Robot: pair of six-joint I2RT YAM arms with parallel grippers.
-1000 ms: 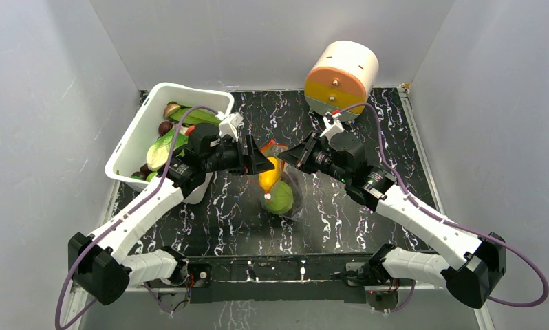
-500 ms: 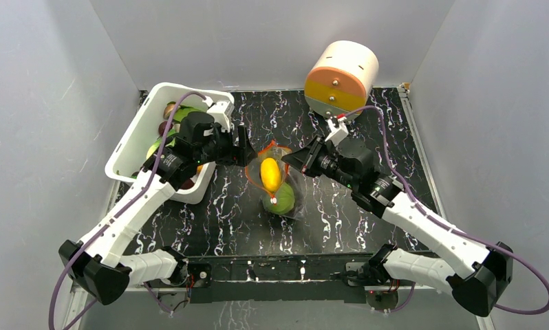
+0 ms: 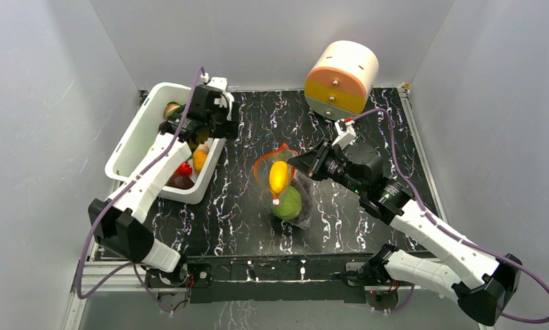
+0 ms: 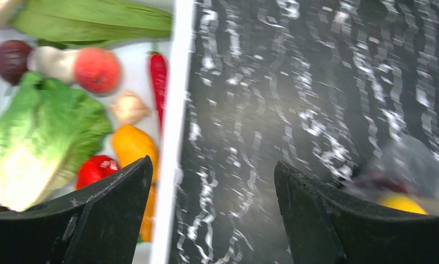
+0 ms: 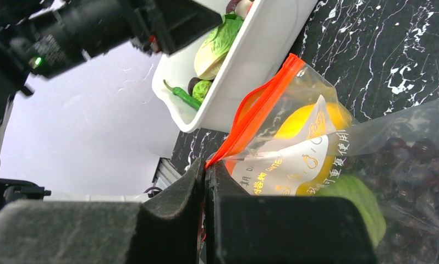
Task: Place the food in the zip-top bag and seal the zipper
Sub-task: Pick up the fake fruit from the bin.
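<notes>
Grey walls close round a black, white-veined tabletop (image 3: 241, 206). At the left stands a white plastic bin (image 3: 127, 148) with loose toy food in it: a pale leafy lettuce (image 4: 41, 132), a peach-coloured round piece (image 4: 96, 69), a dark round fruit (image 4: 11, 58) and a red chilli (image 4: 158, 82). The left gripper (image 4: 212, 164) hangs over the bin's right-hand rim, jaws spread wide and empty.

Near the middle of the table lies the clear zip-top plastic bag (image 5: 371, 137). We see a yellow oval fruit (image 3: 279, 176), a round green cabbage (image 3: 287, 203) and a dark purple grape bunch (image 5: 410, 159) inside it. Its long axis runs roughly far to near. The closed bottom rests on the table toward the arms, and the mouth is at the far end, raised and facing up and a little left toward the bin. The orange-red zipper strip (image 5: 261, 110) stands open in a loop.

The right gripper (image 5: 206, 170) has its fingers pressed together on the mouth edge, at one end of that strip, and it alone holds the opening up.

We judge that single pinch to be the weak point. If the thin film slips from the fingers, the loop may collapse and nothing more could be dropped in. The yellow fruit also sits high, close under the strip. If it crowds the mouth, or the bag tips left, it may roll out or stop the zipper from closing. The left jaws straddle the bin rim and could catch it on the way down.
</notes>
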